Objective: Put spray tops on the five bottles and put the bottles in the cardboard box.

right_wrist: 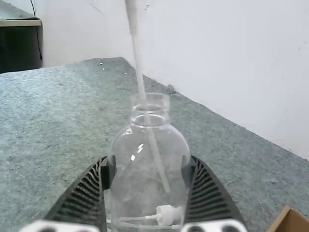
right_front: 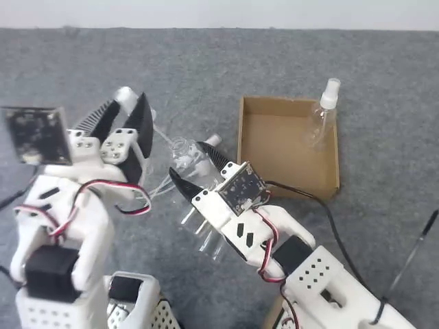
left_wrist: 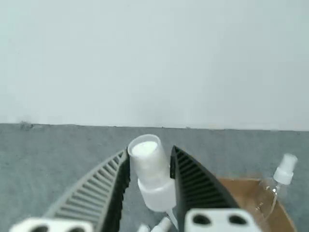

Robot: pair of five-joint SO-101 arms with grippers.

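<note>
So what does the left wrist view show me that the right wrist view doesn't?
Left wrist view, not the right: the left gripper clamping the spray top by its white head, and the capped bottle standing in the cardboard box. Right wrist view, not the left: the right gripper holding the uncapped bottle, with a dip tube running down into its neck. Both: the grey table, the white wall and part of the cardboard box.
</note>
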